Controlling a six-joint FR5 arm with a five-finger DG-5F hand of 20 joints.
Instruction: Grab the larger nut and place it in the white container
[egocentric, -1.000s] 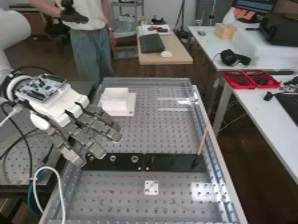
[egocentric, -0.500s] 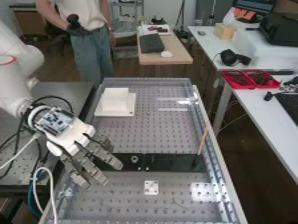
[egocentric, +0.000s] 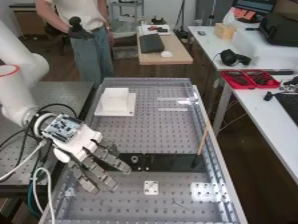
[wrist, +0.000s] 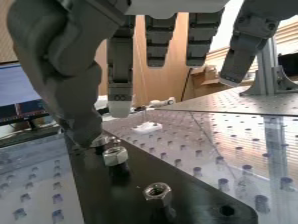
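Observation:
The hand (egocentric: 81, 145) is over the left end of the black bar in the high view, palm down, its fingers extended and relaxed, holding nothing. In the wrist view the hand (wrist: 120, 70) has its thumb tip close beside the larger nut (wrist: 115, 156), apart from it. The smaller nut (wrist: 157, 192) stands nearer the bar's end. Behind the larger nut the bearing (wrist: 100, 140) is partly hidden by the thumb. The high view shows the bearing (egocentric: 134, 159) just beyond the fingers, which cover the nuts. The white container (egocentric: 115, 101) sits at the far left of the perforated bench.
The flat black bar (egocentric: 174, 162) crosses the bench, with a thin brownish stick (egocentric: 202, 142) rising near its right end. A small white plate (egocentric: 151, 187) lies on the near side of the bar. White cables (egocentric: 40, 172) hang left of the hand.
The hand first came down toward the near side, covering the nuts. It then shifted slightly right along the bar, fingers still extended.

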